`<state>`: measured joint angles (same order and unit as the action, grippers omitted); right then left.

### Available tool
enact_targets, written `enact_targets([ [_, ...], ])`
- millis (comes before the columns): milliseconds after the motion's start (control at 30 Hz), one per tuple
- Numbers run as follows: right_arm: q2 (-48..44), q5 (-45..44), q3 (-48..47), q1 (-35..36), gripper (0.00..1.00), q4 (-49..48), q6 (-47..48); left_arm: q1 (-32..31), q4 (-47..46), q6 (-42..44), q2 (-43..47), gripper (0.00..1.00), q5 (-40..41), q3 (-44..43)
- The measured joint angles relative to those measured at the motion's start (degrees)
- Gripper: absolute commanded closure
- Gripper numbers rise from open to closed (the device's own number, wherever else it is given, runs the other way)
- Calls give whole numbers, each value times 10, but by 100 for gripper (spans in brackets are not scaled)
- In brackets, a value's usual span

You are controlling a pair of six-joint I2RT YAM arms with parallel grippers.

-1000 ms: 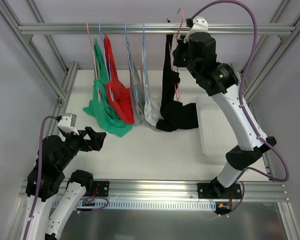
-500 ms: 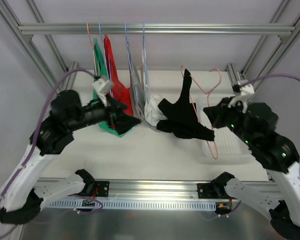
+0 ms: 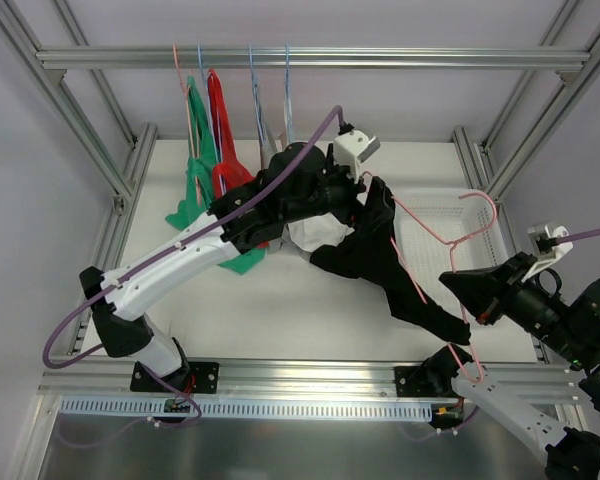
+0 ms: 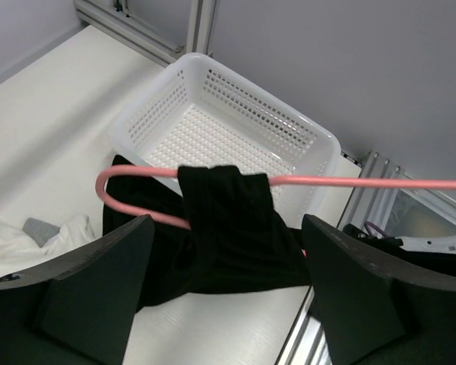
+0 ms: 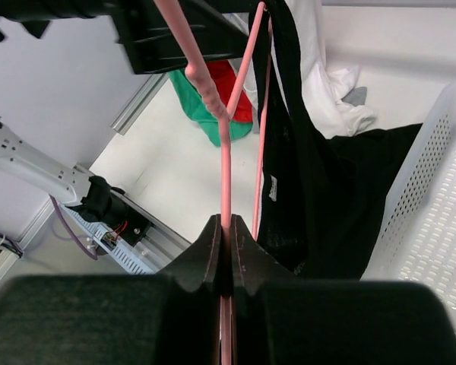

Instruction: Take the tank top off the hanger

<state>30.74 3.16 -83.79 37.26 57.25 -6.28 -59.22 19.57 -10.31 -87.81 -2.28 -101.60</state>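
Table (image 3: pixel 280 300), white, seen from above, w/ metal rail (image 3: pixel 310 58) across the back. From the rail, left of centre, hang a green garment (image 3: pixel 192 200), red garment (image 3: pixel 232 182) & white garment (image 3: pixel 315 228), hems reaching the table. At the table's right sits a white mesh basket (image 3: pixel 435 212). Near centre the black tank top (image 3: pixel 380 255) hangs mid-air, one strap looped over the pink wire hanger (image 3: pixel 448 232), the rest drooping toward the near edge beside the basket. Hanger is tilted, spanning betw. the two arms. Just below the hook's neck the right gripper (image 5: pixel 226 228) is pinched tight on the wire. Up top the left gripper (image 4: pixel 226 228) is spread wide, gripping nothing; in its wrist view the strap & hanger bar cross the gap betw. its fingers.
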Motion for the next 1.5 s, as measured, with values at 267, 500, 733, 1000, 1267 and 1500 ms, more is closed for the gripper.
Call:
enact_targets([
  [267, -6, 8, -17, 0, 100, 22, -4, -1, -14, -6, -39, 97, -2, -8],
  [500, -16, 3, -7, 0, 100, 22, -1, -1, -30, -6, -20, 100, 12, 9],
  [733, -91, 56, 27, 0, 100, 56, 34, -4, -33, -38, 54, 100, 176, 77],
  [1000, -188, 91, 38, 0, 100, 0, 62, -4, -70, -51, 83, 100, 122, 152],
  [1267, -124, 2, 363, 0, 100, -474, 73, -9, -250, -62, 146, 100, -183, 441],
  [1500, 42, -104, 379, 0, 100, -715, 98, -19, -282, -90, 153, 100, -162, 529],
])
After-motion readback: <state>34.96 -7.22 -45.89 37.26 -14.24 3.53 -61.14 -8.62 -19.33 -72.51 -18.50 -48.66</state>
